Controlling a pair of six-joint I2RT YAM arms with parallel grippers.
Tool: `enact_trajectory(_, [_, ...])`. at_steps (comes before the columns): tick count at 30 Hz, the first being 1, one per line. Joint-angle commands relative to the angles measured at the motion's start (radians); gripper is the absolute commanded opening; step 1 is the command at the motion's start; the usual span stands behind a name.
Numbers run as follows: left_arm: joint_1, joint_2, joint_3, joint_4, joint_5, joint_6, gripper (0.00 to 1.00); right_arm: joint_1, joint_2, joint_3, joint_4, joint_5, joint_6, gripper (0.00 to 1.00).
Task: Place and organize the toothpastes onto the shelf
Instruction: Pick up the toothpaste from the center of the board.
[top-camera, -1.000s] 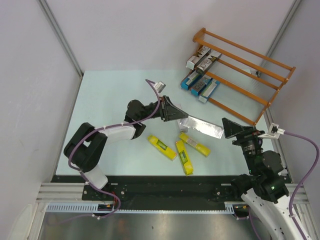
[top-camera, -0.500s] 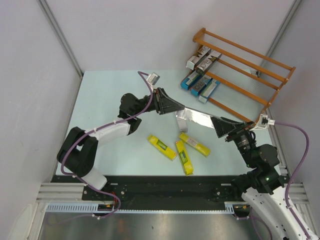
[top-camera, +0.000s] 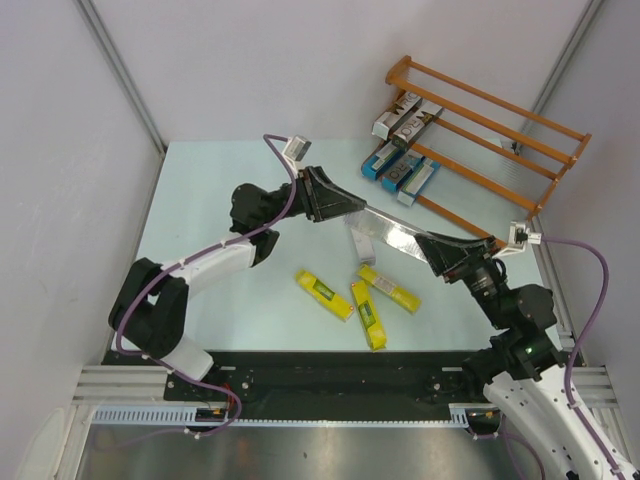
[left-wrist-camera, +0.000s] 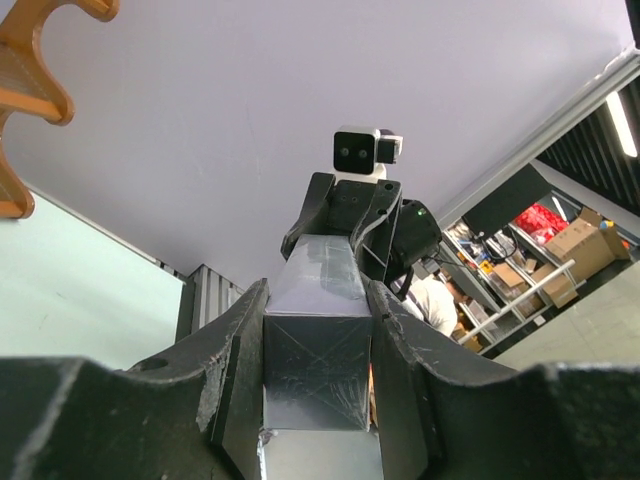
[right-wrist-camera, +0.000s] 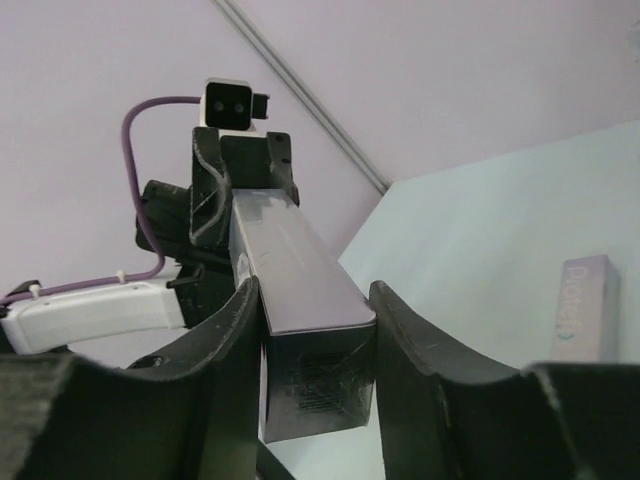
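Left end effector (top-camera: 350, 206) and right end effector (top-camera: 428, 242) are each closed on one end of the same silver-grey toothpaste carton (top-camera: 392, 228). It hangs between them above the worktop (top-camera: 215, 190), at the centre of the top view, not touching anything else.

Just under it another silver-grey carton (right-wrist-camera: 582, 305) lies on the worktop, and three yellow cartons (top-camera: 367, 313) lie lower in the frame.

The shelf (top-camera: 490, 98) stands in the upper right and already carries silver cartons (top-camera: 405, 115) and blue cartons (top-camera: 400, 170).

This looks like a hand-over. To do it well, I think one end effector should open only when the other grips firmly, and the carton should then go to the shelf parallel to the silver ones.
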Motion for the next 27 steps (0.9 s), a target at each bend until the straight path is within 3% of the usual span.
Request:
enact_trajectory(1, [-0.005,-0.028,0.04,0.029,0.009,0.014,0.14,0.001,-0.022,0.011,0.1,-0.08,-0.009,0.31])
enact_trajectory(2, [-0.005,-0.03,0.041,0.018,0.014,0.033,0.24,0.001,-0.027,0.011,0.096,-0.072,-0.009,0.3])
enact_trajectory(5, [-0.005,-0.044,0.047,-0.065,0.029,0.104,0.37,-0.002,-0.049,0.011,0.082,-0.057,-0.01,0.27])
enact_trajectory(12, [-0.005,-0.074,0.03,-0.226,0.063,0.227,0.59,-0.007,-0.082,0.009,0.067,-0.037,-0.015,0.22])
enact_trajectory(27, [-0.014,-0.074,-0.051,-0.166,0.195,0.253,0.69,-0.013,-0.079,0.011,0.079,-0.055,-0.013,0.2])
